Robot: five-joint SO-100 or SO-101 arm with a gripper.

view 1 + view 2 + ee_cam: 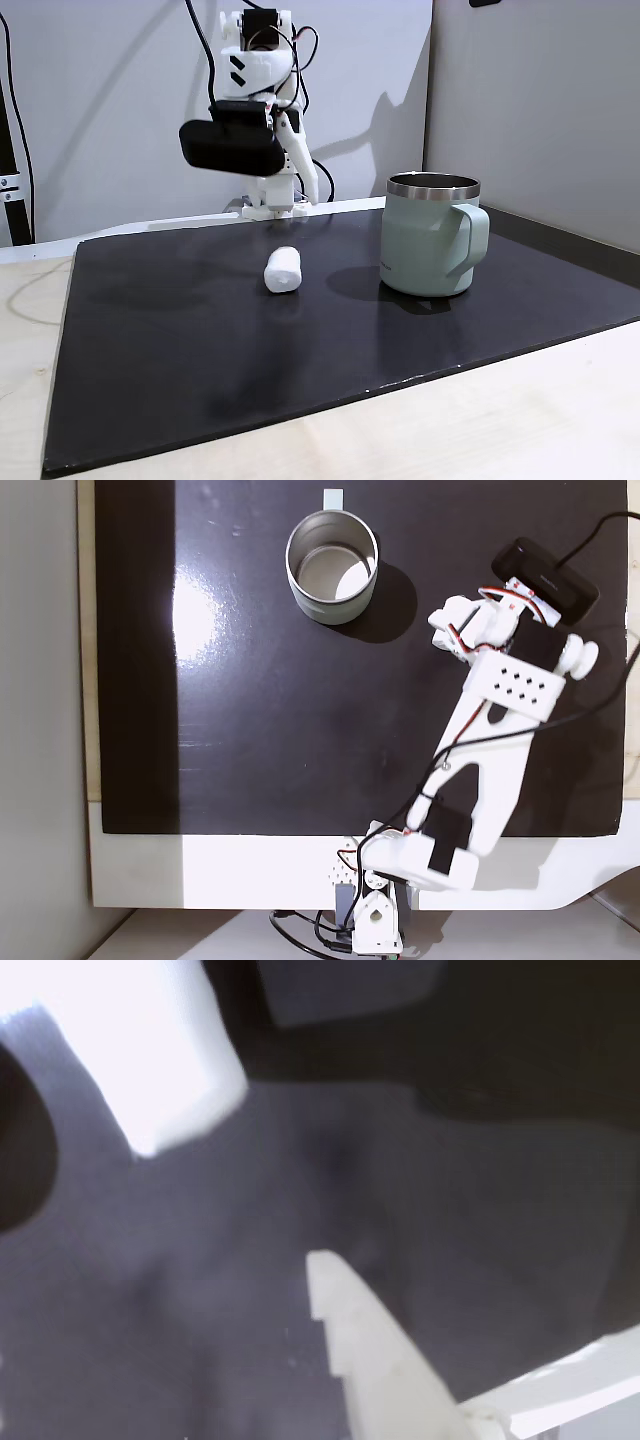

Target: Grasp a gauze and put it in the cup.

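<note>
Fixed view: one gauze [282, 270], one cup [431, 234], seemingly apart.

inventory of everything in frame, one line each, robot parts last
gauze: 1, white roll, lying on the mat left of the cup in a fixed view.
cup: 1, sage green with steel rim, upright on the mat, looks empty from above.
mat: 1, black, covering the table.
table: 1, light wood, under the mat.
cables: several, black, along the wall behind the arm.
arm: 1, white, raised above the mat.
gripper: 1, white, raised behind the gauze, holding nothing; jaw state unclear.
</note>
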